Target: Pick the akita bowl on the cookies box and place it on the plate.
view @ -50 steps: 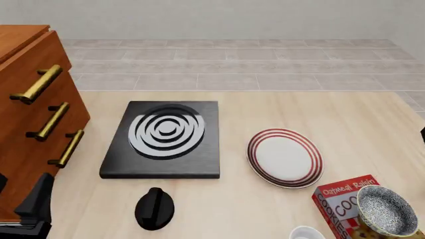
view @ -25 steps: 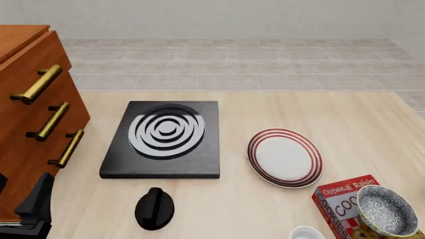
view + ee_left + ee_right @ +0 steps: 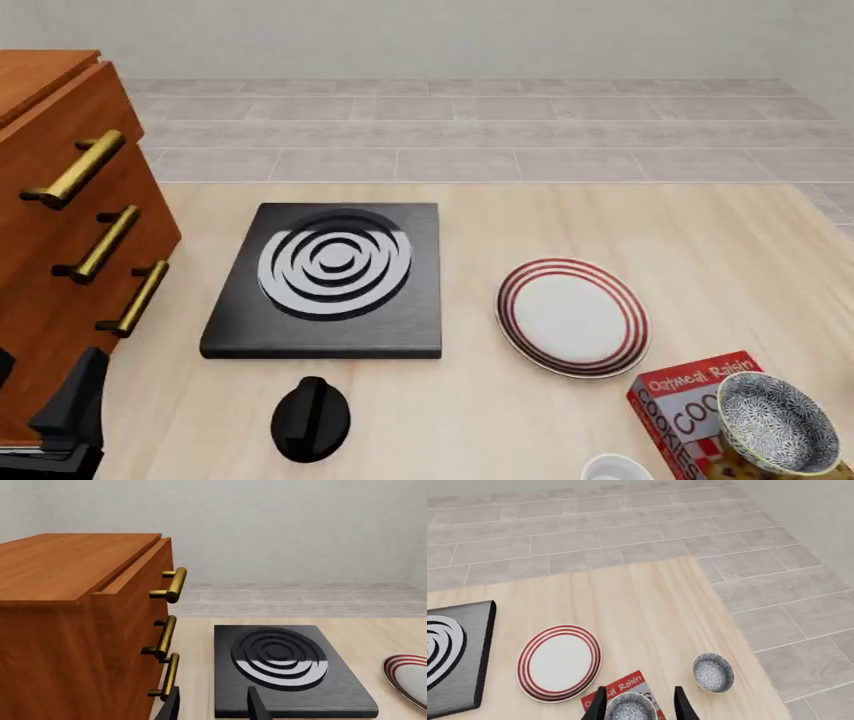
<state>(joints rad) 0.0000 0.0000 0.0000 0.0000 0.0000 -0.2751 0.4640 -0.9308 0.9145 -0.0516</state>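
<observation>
Two grippers are in play, and neither holds anything. Farthest left of the plate (image 3: 573, 316) stands the wooden drawer cabinet (image 3: 60, 250). The left gripper (image 3: 213, 707) hangs beside it, its fingers spread with nothing between them, looking across the black ringed slab (image 3: 330, 280), which lies left of the plate and a little beyond it. It has no part in this step and is best left where it is.

Right of the plate and nearer the arms, just beside its rim, lies the cookies box (image 3: 681, 410). The akita bowl (image 3: 778, 422) sits upright on the box's end farther from the plate. The right gripper (image 3: 639, 707) hovers well above that bowl, its fingers parted and empty; in the right wrist view the bowl shows between the fingertips.

The step in hand is the reach for the bowl. A good approach would come straight down, keep the fingers wide, set one inside the rim and one outside, and close on the wall rather than span the whole bowl. Descending too far could press on the box and shift it.

A second speckled bowl (image 3: 712, 672) stands on the bare table, farther right of the plate than the box. It looks much like the target, so the one resting on the box is the one to take.
</observation>
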